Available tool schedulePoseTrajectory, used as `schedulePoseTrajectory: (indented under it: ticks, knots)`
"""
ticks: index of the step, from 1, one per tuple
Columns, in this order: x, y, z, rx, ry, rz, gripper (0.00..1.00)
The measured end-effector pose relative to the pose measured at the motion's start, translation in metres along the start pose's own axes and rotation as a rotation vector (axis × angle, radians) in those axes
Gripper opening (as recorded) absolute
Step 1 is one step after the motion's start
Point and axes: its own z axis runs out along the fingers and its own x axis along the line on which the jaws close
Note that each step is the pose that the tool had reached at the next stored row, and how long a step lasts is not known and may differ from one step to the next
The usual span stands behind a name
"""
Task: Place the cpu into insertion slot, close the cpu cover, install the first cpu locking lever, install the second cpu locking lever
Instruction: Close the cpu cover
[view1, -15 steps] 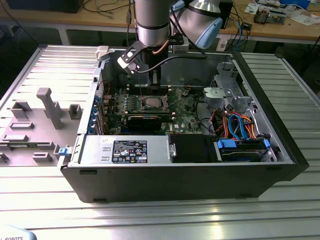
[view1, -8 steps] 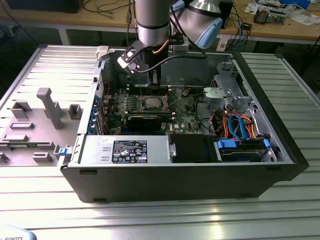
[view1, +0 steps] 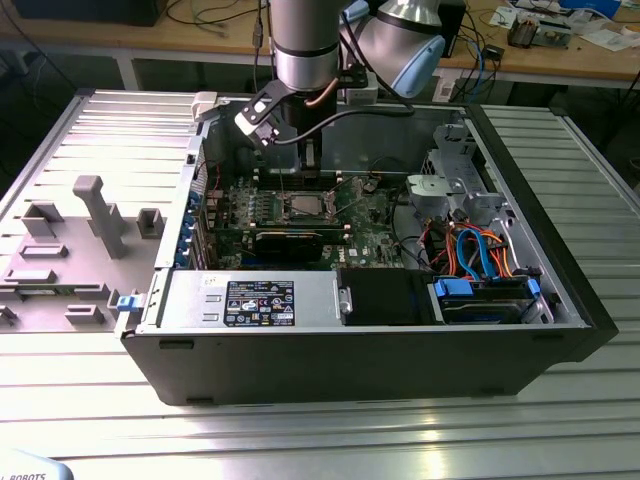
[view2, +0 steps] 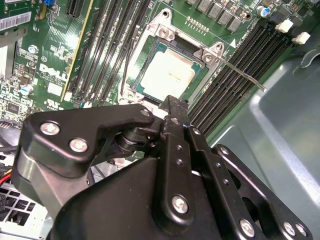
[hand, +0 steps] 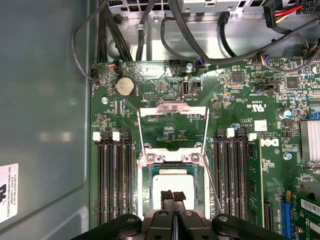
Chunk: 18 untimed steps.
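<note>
So the small square CPU with the dull silver-grey top (hand: 161, 182) is sitting in the square silver-rimmed insertion slot (view1: 304, 207) on the green circuit board (hand: 235, 105), inside the open black computer case (view1: 350, 360) on the ribbed metal counter (view1: 560, 400).

The black gripper (hand: 173, 196) hangs right over the slot. In the first wrist view its two padded fingers (hand: 166, 196) are clenched together with nothing between them, tips over the chip's top. I can't tell if they actually touch it.

The thin silver cover frame with the square window (hand: 172, 106) is swung open away from the slot, joined to it along one edge, and you can see green board through the window.

A thin silver wire lever (view2: 245, 75) angles out from the slot's side across the long black memory slots (hand: 114, 175), which run along both sides of the slot.
</note>
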Motion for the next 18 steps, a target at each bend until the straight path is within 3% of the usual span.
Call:
schedulePoseTrajectory:
  ticks: [18]
  knots:
    - [0.0003,0.0006,-0.0076,0.0000,0.0001,0.000,0.11]
